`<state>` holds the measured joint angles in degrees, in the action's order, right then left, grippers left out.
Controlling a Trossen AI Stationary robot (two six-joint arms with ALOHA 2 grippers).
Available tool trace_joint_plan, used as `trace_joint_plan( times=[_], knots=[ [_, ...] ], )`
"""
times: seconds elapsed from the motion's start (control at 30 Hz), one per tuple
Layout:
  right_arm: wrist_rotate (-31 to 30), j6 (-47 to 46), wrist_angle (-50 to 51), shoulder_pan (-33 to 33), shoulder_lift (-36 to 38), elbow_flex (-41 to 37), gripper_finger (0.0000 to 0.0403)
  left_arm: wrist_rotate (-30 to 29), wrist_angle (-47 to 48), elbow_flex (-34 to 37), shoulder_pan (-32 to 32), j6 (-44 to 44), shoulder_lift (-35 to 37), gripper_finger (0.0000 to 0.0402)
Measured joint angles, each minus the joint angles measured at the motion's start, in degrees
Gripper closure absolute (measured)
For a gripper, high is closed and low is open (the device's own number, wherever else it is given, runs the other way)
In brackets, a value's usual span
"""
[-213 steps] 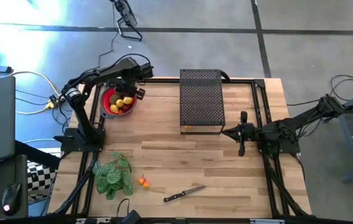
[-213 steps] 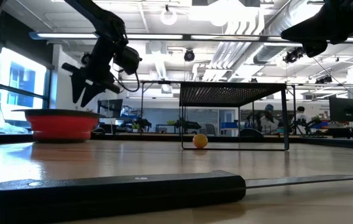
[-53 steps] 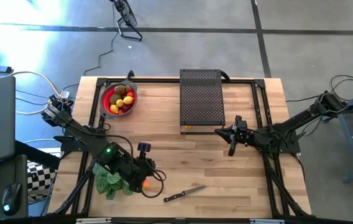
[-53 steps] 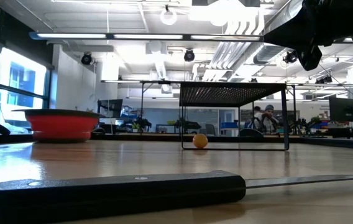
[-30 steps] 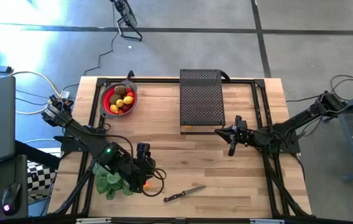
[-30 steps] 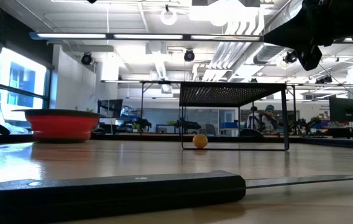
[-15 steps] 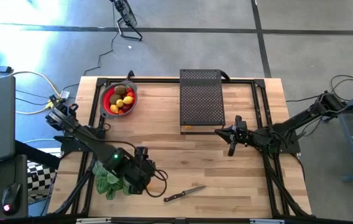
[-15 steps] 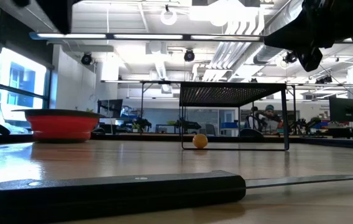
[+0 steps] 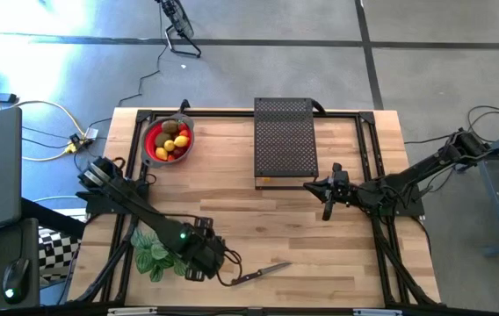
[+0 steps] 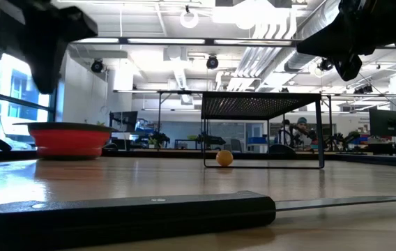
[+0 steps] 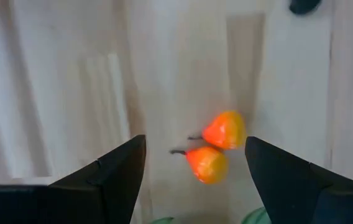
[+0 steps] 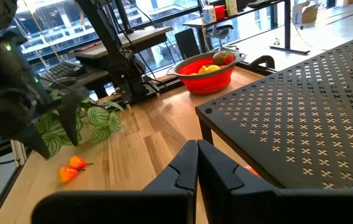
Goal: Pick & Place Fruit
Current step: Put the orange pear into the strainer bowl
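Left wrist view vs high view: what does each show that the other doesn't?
Only the left wrist view shows the two small orange fruits, lying on the wood, with the left gripper open above them. Only the high view shows the red bowl of fruit, the perforated stand and the right gripper. Both show the tabletop.

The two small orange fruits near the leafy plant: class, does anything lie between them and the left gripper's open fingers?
Nothing visible does. The left gripper hangs open above the two orange fruits, with only bare wooden table around them; the plant's leaves sit just at the edge.
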<state>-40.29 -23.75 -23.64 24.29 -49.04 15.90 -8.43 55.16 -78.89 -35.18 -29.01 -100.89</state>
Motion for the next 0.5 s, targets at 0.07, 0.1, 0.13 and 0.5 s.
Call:
trace_joint_plan(
  times=[0.07, 0.1, 0.13, 0.5],
  knots=[
    [0.0, -0.1, 0.0, 0.0, 0.0, 0.0, 0.0400, 0.6, -0.3, 0.0, -0.2, 0.0, -1.3, 0.0133],
    [0.0, -0.3, 0.0, 0.0, 0.0, 0.0, 0.0400, 0.7, -0.5, 0.0, -0.3, 0.0, -2.0, 0.0133],
    [0.0, -0.4, 0.0, 0.0, 0.0, 0.0, 0.0400, 0.8, -0.9, 0.0, -0.7, 0.0, -2.6, 0.0133],
    [0.0, -0.5, 0.0, 0.0, 0.0, 0.0, 0.0400, 1.9, -4.5, 0.0, -3.8, 0.0, -6.7, 0.0133]
  ],
)
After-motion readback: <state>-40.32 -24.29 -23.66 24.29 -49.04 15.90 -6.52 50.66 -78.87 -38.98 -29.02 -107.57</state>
